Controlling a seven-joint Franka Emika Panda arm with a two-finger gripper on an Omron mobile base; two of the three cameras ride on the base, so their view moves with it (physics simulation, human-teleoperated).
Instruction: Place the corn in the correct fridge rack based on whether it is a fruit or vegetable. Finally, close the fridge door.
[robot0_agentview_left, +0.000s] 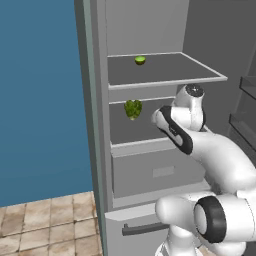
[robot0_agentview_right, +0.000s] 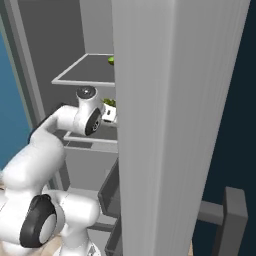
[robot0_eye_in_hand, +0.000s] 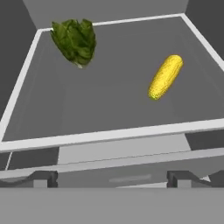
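The white arm with dark joints reaches forward from its base into the open fridge, elbow bent, forearm level with the lower shelf. In the hand view the two-finger gripper (robot0_eye_in_hand: 112, 178) points down at that shelf from just outside its front rim; its two small dark fingertips (robot0_eye_in_hand: 43, 178) stand wide apart with nothing between them.

The small oblong bright yellow corn cob (robot0_eye_in_hand: 165, 77) lies flat on the lower dark grey fridge rack with the pale rim (robot0_eye_in_hand: 109, 134), towards the right side in the hand view, tilted diagonally, clear of the gripper. The lumpy green leafy vegetable (robot0_eye_in_hand: 75, 40) sits near the back left corner of the same rack, well apart from the corn.

On the upper dark grey shelf (robot0_agentview_left: 165, 79) rests a small round green fruit (robot0_agentview_left: 140, 60). The tall light grey fridge door (robot0_agentview_right: 170, 125) stands open at the arm's right, blocking much of the right base view. Below the rack sits the grey drawer box (robot0_agentview_left: 155, 172).
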